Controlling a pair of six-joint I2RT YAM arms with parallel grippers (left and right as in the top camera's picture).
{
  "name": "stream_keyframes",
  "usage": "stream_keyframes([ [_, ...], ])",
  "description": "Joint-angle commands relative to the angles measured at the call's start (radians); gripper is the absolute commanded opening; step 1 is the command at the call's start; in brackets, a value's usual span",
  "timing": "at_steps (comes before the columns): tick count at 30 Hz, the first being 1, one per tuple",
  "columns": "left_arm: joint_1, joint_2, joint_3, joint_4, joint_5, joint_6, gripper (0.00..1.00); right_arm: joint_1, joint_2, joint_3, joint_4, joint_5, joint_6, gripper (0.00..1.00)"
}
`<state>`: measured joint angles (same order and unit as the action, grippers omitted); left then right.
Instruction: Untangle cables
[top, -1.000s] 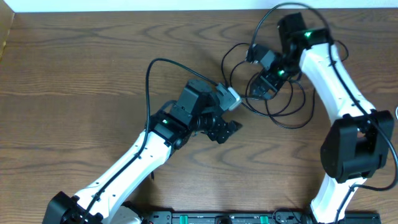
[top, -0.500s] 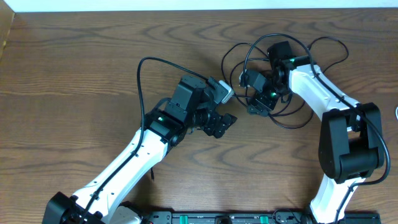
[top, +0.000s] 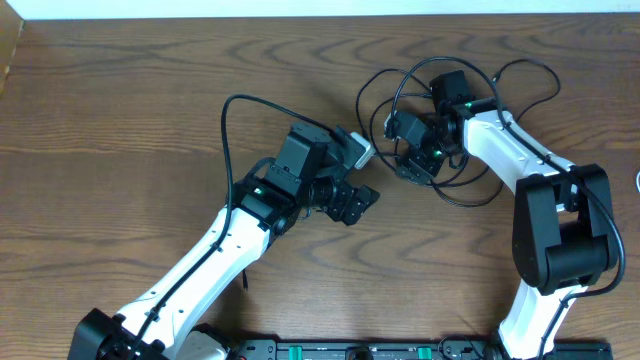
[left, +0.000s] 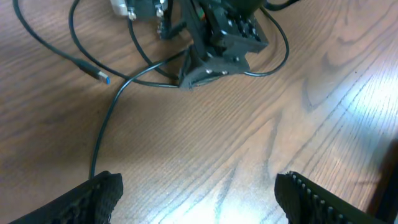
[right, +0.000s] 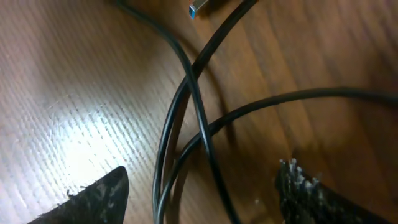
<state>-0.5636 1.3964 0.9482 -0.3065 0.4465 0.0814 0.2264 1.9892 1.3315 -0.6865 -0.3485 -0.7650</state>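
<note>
— Where does the cable lie?

— The thin black cable (top: 462, 203) sprawls in loose, overlapping loops on the brown wood-grain table (top: 120, 120), in its right half and near the far edge.

— Any end showing?

— 1 small blue-tipped metal plug (left: 96, 73) lies flat on the wood at the side of the loops that faces the left arm. The right wrist view shows it just past a spot where black strands cross.

— And the right tool (top: 412, 168)?

— It is low among the loops. In its own camera the 2 dark fingers (right: 93, 193) stand apart. Black strands cross on the table in the gap between them, and I see neither pad touching a strand. It has hold of nothing.

— The left tool (top: 355, 203)?

— It is nearer the middle of the table, apart from the loops and facing them. Its 2 fingers are spread wide with only bare wood between them, so it holds nothing either. 1 strand of the cable runs up to the edge of 1 finger in the left wrist view, but I cannot tell whether they touch.
</note>
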Motion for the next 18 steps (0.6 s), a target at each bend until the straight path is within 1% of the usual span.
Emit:
stream_keyframes([
  [1,0.002,0.0,0.003,-0.007,0.017,-0.009,0.84,-0.003,-0.006,-0.011,0.006,-0.016,0.036,0.68],
  [4,0.002,0.0,0.003,-0.007,0.022,-0.009,0.84,-0.005,-0.006,-0.012,0.002,-0.015,0.041,0.66],
  [8,0.002,0.0,0.003,-0.006,0.071,-0.009,0.84,-0.01,-0.006,-0.015,0.003,0.003,0.054,0.65],
  [10,0.002,0.0,0.003,-0.006,0.074,-0.009,0.84,-0.01,-0.006,-0.019,0.006,0.01,0.054,0.64],
  [13,0.002,0.0,0.003,-0.006,0.074,-0.009,0.84,-0.011,-0.006,-0.02,0.006,0.01,0.055,0.61],
  [18,0.002,0.0,0.003,-0.006,0.074,-0.009,0.84,-0.018,-0.006,-0.028,0.007,0.01,0.055,0.59],
])
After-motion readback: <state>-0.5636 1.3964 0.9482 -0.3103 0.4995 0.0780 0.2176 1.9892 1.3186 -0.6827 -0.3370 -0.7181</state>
